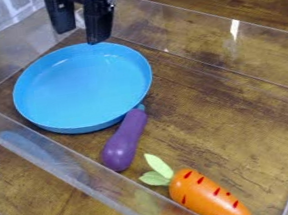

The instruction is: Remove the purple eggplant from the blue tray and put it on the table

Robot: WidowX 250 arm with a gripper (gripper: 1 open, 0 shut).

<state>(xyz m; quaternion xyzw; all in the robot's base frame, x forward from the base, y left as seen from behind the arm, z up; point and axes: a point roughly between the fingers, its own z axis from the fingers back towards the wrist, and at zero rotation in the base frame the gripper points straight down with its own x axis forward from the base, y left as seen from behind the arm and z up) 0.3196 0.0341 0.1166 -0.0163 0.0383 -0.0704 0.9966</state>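
Observation:
The purple eggplant (124, 140) lies on the table (221, 109), just outside the lower right rim of the blue tray (81, 86), its upper end close to the rim. The tray holds nothing. My gripper (81, 29) hangs above the tray's far rim, at the top of the view. Its two dark fingers (99, 23) stand apart with nothing between them. It is well away from the eggplant.
An orange carrot with green leaves (200, 194) lies on the table at the front right, near the eggplant. Clear acrylic walls (60, 167) run along the front left and the far right side.

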